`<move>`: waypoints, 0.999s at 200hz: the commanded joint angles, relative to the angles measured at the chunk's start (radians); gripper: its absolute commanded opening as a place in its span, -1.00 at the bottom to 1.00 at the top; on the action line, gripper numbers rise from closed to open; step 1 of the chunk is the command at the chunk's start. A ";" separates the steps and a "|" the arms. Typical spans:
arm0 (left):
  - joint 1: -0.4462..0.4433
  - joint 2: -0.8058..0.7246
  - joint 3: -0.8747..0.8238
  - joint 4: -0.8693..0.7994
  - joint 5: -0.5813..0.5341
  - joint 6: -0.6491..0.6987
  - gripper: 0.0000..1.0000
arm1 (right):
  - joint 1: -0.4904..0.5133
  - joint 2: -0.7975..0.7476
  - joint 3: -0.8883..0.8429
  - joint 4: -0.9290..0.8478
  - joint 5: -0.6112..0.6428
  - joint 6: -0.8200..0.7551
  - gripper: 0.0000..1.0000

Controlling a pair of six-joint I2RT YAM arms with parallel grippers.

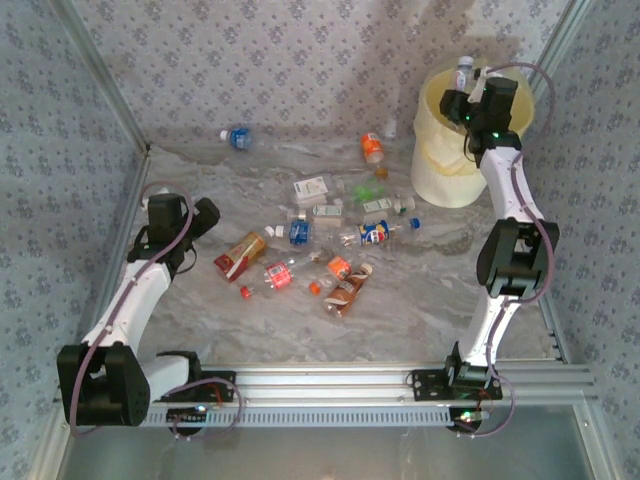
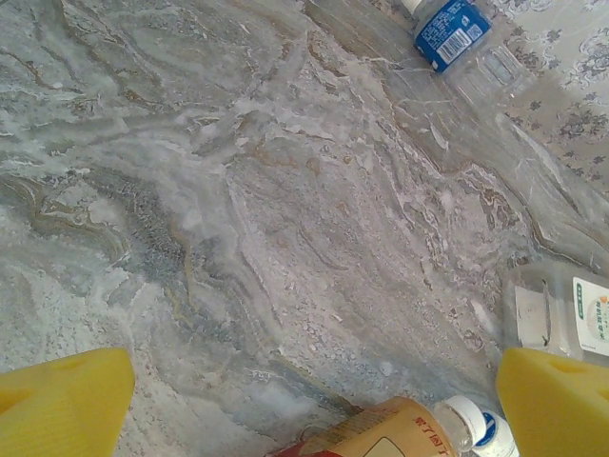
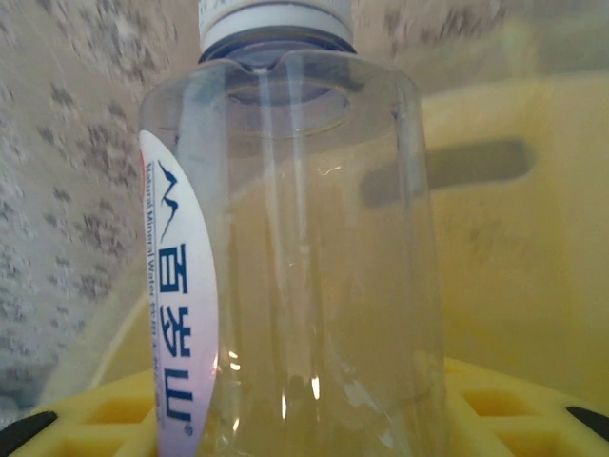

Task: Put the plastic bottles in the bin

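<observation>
My right gripper (image 1: 472, 103) hangs above the bin (image 1: 445, 160), a pale yellow bucket at the back right. It is shut on a clear plastic bottle (image 3: 304, 248) with a white label and white cap, held upright between the yellow fingers (image 3: 105, 414); the bin's wall (image 3: 533, 267) lies behind it. Several more plastic bottles lie scattered mid-table, among them a tan-and-red one (image 1: 238, 255), a blue-labelled one (image 1: 300, 232) and an orange one (image 1: 372, 148). My left gripper (image 2: 309, 405) is open over bare table, just beyond the tan bottle (image 2: 381, 433).
A blue-labelled bottle (image 2: 452, 33) lies alone near the back wall (image 1: 237, 137). A clear bottle with a white label (image 2: 561, 309) lies well to the right of my left gripper. Patterned walls close the table on three sides.
</observation>
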 commanded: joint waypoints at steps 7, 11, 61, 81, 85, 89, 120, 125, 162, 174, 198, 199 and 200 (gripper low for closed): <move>0.003 -0.003 0.016 -0.018 -0.020 0.020 0.96 | -0.001 -0.031 0.024 -0.073 -0.059 -0.020 0.07; 0.002 0.000 0.018 -0.018 -0.020 0.021 0.96 | -0.001 -0.038 0.015 -0.078 -0.060 -0.019 0.07; 0.003 0.013 0.021 -0.011 -0.011 0.018 0.96 | -0.001 -0.148 -0.105 -0.131 -0.104 -0.005 0.08; 0.003 0.009 0.018 -0.010 -0.009 0.018 0.96 | 0.002 -0.180 -0.135 -0.136 -0.132 0.010 0.09; 0.003 0.008 0.017 -0.011 -0.009 0.018 0.96 | 0.003 -0.184 -0.139 -0.136 -0.141 0.012 0.08; 0.003 0.005 0.016 -0.011 -0.010 0.018 0.96 | 0.005 -0.187 -0.143 -0.135 -0.150 0.014 0.08; 0.003 -0.001 0.017 -0.010 -0.010 0.016 0.96 | 0.026 -0.177 -0.143 -0.119 -0.186 0.007 0.12; 0.002 -0.001 0.016 -0.010 -0.010 0.017 0.96 | 0.029 -0.171 -0.140 -0.117 -0.177 0.009 0.14; 0.003 -0.015 0.016 -0.022 -0.011 0.022 0.96 | 0.038 -0.108 -0.085 -0.128 -0.157 0.057 0.33; 0.002 -0.020 0.015 -0.026 -0.016 0.025 0.96 | 0.039 -0.098 -0.075 -0.126 -0.180 0.070 0.42; 0.002 -0.028 0.017 -0.034 -0.017 0.029 0.96 | 0.042 -0.113 -0.078 -0.110 -0.216 0.063 0.56; 0.002 -0.029 0.017 -0.034 -0.016 0.028 0.96 | 0.043 -0.114 -0.078 -0.109 -0.216 0.062 0.56; 0.002 -0.029 0.018 -0.034 -0.017 0.028 0.96 | 0.043 -0.115 -0.078 -0.109 -0.218 0.062 0.57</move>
